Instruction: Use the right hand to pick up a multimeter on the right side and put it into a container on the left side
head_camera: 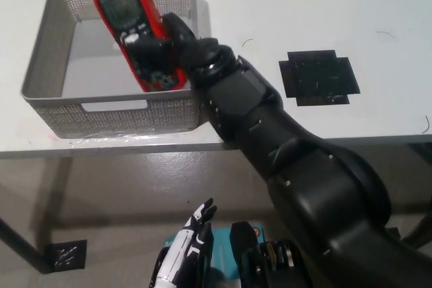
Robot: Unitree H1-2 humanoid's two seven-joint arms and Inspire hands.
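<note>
A red multimeter (131, 26) with a grey screen is held over the grey perforated basket (47, 65) on the left of the white table. My black right hand (165, 48) is shut on the multimeter's lower half, reaching across from the lower right. The meter is tilted, screen end toward the basket's far left. My white left hand (189, 237) rests low at the bottom, below the table edge, fingers apart and holding nothing.
A black cross-shaped mat (318, 77) lies on the table (283, 5) at the right. The table's front edge runs across the middle of the picture, with floor below it. A small black floor marker (66, 255) sits at the lower left.
</note>
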